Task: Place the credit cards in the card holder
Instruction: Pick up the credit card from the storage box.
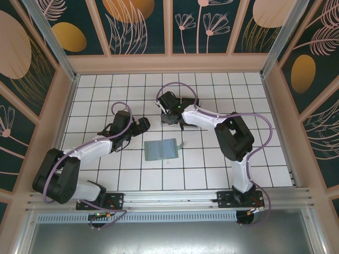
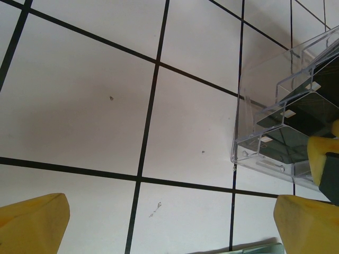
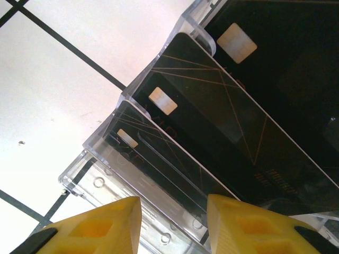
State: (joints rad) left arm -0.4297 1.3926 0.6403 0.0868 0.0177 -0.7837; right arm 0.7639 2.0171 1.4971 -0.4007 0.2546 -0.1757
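Three black credit cards stand in a clear slotted rack point(image 3: 106, 182): the front one point(image 3: 159, 169), a middle one point(image 3: 222, 121) and a back one point(image 3: 286, 47). My right gripper point(image 3: 174, 222) hovers just over the rack's front end with its yellow fingers partly apart, the front card's edge and the rack's wall in the gap, and no grip shows. From above, this gripper point(image 1: 168, 114) is at the rack point(image 1: 173, 119). The sage-green card holder point(image 1: 161, 149) lies flat on the tiles in front of it. My left gripper point(image 1: 144, 125) is wide open over bare tile point(image 2: 169, 227), left of the rack point(image 2: 265, 132).
White tiled floor with black grid lines, walled by pink frames and patterned panels point(image 1: 169, 26). The card holder's edge point(image 2: 254, 247) peeks in at the bottom of the left wrist view. One yellow finger of the right gripper point(image 2: 322, 159) shows beside the rack there.
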